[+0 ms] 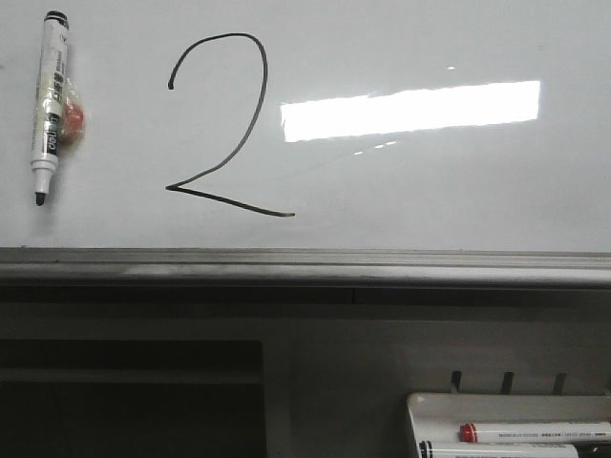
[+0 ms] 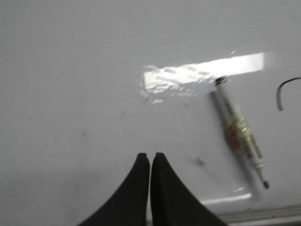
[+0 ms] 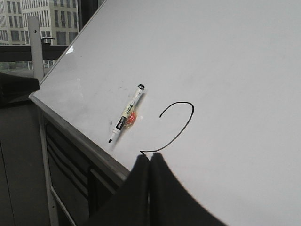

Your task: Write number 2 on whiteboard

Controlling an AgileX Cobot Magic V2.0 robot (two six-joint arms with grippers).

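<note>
A large thin black number 2 (image 1: 224, 129) is drawn on the whiteboard (image 1: 430, 191), left of the bright reflected light. A white marker (image 1: 50, 105) with a black tip pointing down sticks to the board at the far left, cap off. It also shows in the left wrist view (image 2: 241, 132) and the right wrist view (image 3: 126, 113). My left gripper (image 2: 150, 155) is shut and empty, off the board, with the marker to one side. My right gripper (image 3: 150, 155) is shut and empty; its fingers hide the base of the 2 (image 3: 178, 123). Neither gripper shows in the front view.
The board's grey metal lower rail (image 1: 305, 267) runs across below the drawing. A small white marker tray (image 1: 425, 405) at the lower right holds a red-capped marker (image 1: 535, 432) and another marker. Dark shelving sits under the rail. Buildings (image 3: 42, 19) show past the board's edge.
</note>
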